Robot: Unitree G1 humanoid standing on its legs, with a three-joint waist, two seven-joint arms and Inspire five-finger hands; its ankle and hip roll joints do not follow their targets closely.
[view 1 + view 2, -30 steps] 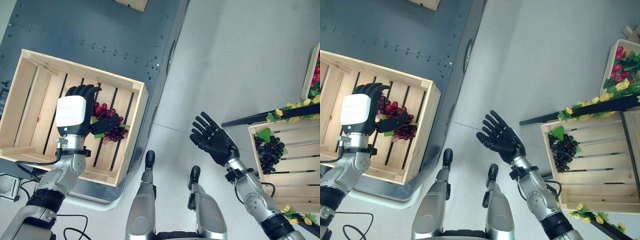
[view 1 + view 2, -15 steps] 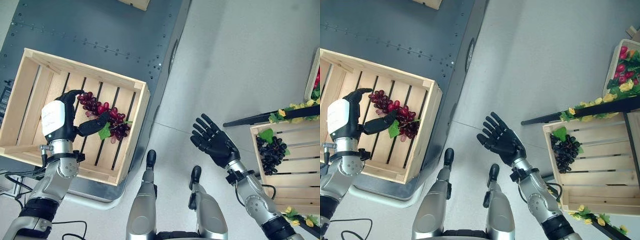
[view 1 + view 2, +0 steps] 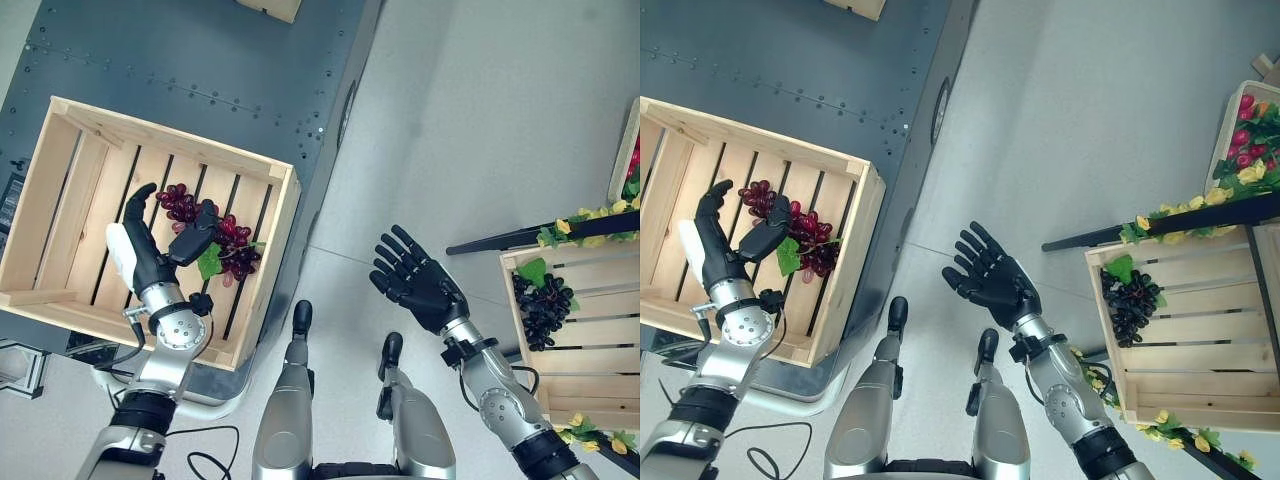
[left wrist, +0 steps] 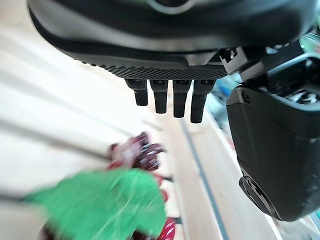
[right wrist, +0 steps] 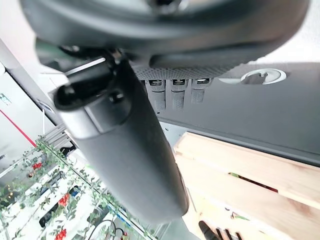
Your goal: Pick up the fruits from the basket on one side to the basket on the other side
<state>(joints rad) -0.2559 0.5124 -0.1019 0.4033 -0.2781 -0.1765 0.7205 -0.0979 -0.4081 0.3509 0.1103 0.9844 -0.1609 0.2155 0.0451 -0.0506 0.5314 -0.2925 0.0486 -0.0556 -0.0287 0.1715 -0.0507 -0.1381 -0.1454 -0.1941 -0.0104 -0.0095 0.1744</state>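
Left hand (image 3: 150, 255) hovers open at the red grapes' (image 3: 213, 236) eight o'clock in the crate (image 3: 60, 160), so curl round the stem; right hand (image 3: 415, 283) idles, fingers spread.

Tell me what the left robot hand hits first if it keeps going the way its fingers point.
Probably the red grapes. The left robot hand is open over the wooden crate, fingers aimed along its slats, with the bunch just beyond the thumb. Depth is unclear, so the fingers may pass above the grapes.
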